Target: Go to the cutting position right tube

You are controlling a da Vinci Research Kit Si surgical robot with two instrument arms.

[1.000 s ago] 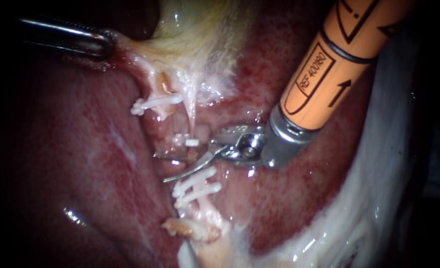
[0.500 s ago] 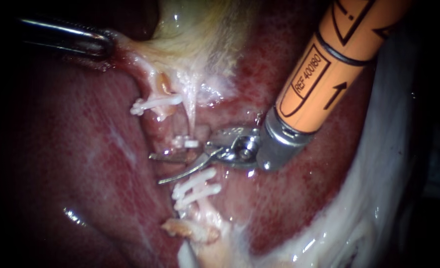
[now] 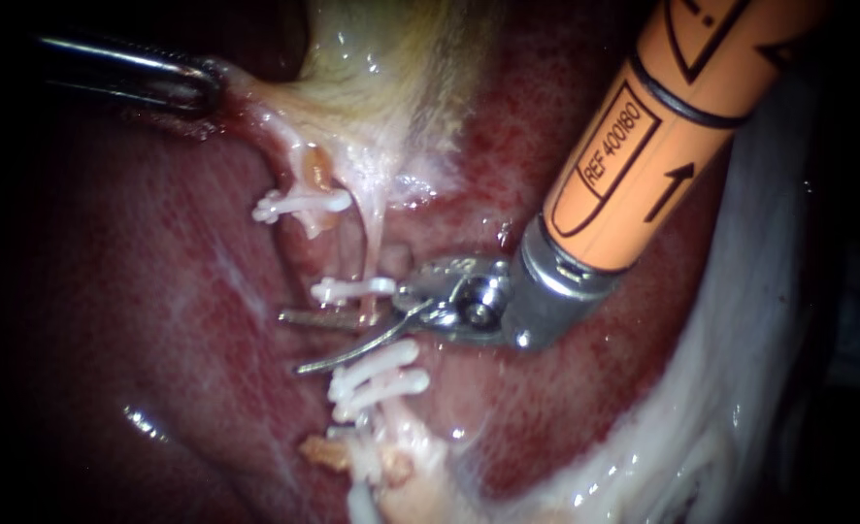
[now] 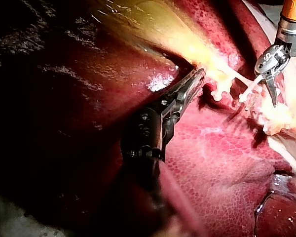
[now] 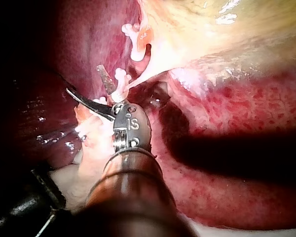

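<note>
Background: dark red liver point(image 3: 158, 320) all round. The thin pale right tube point(image 3: 376, 233) runs down the endoscope view, crosswise to my right instrument's tool point(image 3: 306, 343). Its two thin blades are open, gripping nothing, between the single white clip point(image 3: 352, 288) and the white clip pair point(image 3: 377, 374). The tube vanishes behind the upper blade, so I can't tell if it's in the gap. My left instrument's tool point(image 3: 207, 85), well apart, clamps the yellowish gallbladder point(image 3: 381, 87).

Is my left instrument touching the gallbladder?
Touching. The left wrist view shows the left instrument with jaws shut on the gallbladder, pinching its pale edge from both sides.
</note>
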